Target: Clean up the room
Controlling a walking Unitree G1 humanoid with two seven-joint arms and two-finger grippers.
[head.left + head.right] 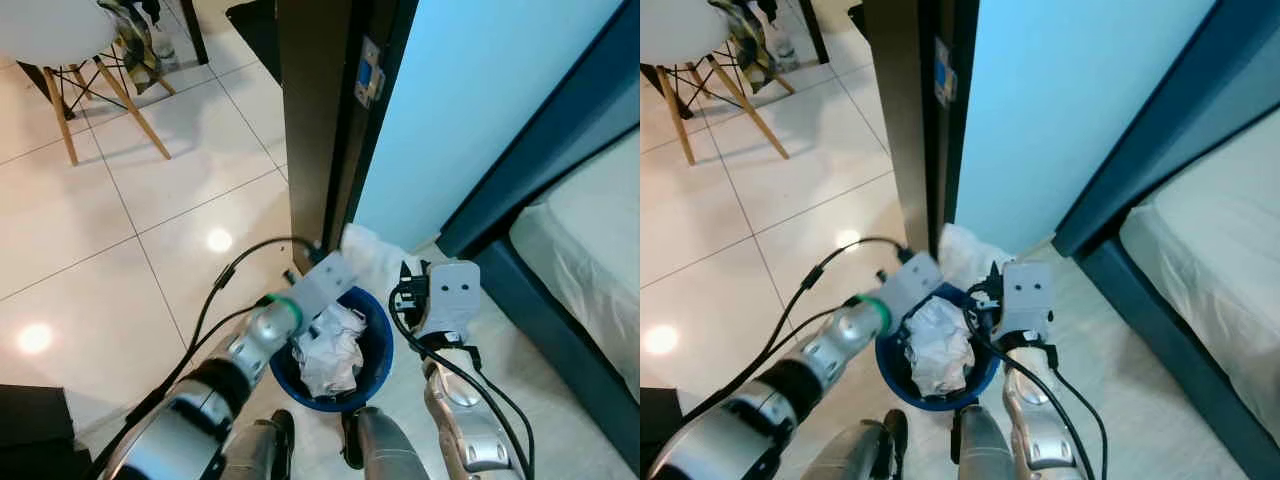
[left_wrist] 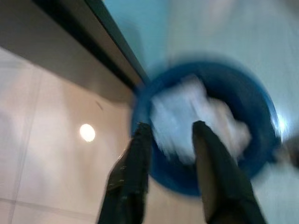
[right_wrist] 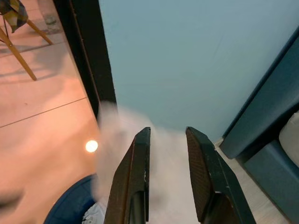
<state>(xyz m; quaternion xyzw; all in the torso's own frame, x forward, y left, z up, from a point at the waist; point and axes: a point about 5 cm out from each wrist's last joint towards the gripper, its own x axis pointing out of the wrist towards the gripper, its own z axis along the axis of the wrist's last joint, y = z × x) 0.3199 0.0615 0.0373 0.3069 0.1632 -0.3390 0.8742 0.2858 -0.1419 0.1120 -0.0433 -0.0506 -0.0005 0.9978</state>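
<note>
A round blue bin (image 1: 378,345) stands on the floor by the door frame, with crumpled white paper (image 1: 330,352) piled in it. My left arm reaches over its near rim. In the left wrist view my left gripper (image 2: 171,126) hangs open just above the bin (image 2: 261,107), the paper (image 2: 187,121) below its fingers; that picture is blurred. My right gripper (image 3: 168,131) is open and holds nothing, and its wrist (image 1: 450,290) sits at the bin's right side. A white crumpled bag or sheet (image 1: 375,255) is in the air just in front of my right gripper.
A dark door frame (image 1: 310,120) rises right behind the bin, next to a light blue wall (image 1: 470,100). A bed (image 1: 590,250) on a dark blue frame is at the right. A white chair (image 1: 60,40) with wooden legs stands far left on the tiled floor.
</note>
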